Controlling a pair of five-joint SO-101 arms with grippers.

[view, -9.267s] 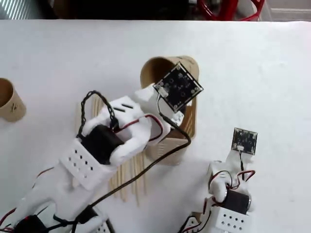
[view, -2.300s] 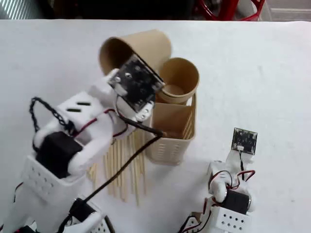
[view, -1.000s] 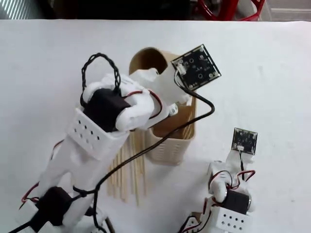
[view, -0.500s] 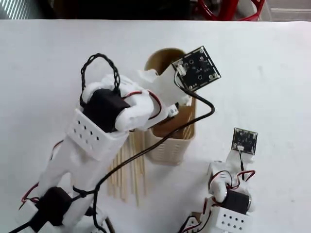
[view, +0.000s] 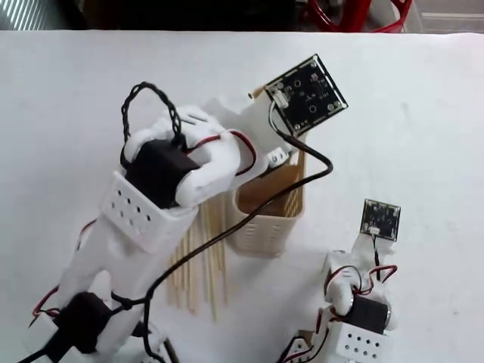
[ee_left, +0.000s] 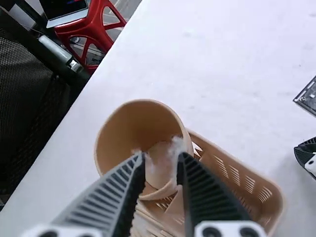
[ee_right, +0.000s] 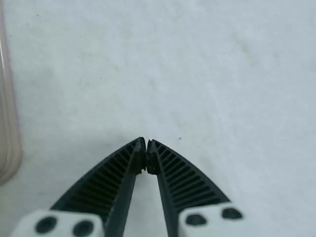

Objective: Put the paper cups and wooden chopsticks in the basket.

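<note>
In the high view the basket (view: pixel 266 224) sits mid-tabletop under the left arm (view: pixel 151 189), with the wooden chopsticks (view: pixel 198 272) beside it toward the near edge; in the left wrist view the left gripper (ee_left: pixel 160 160) is released, parted over a paper cup (ee_left: pixel 127 123) standing in the basket; in the right wrist view the right gripper (ee_right: pixel 146 146) is clenched on nothing above the tabletop (ee_right: pixel 222 74).

Bright, even light in the high view, the white table (view: pixel 423 113) nearly washed out, with only faint soft shadows beside the basket (view: pixel 266 227); pale glare spot inside the paper cup (ee_left: pixel 133 123) from the left wrist; dimmer, flatter table from the right wrist
</note>
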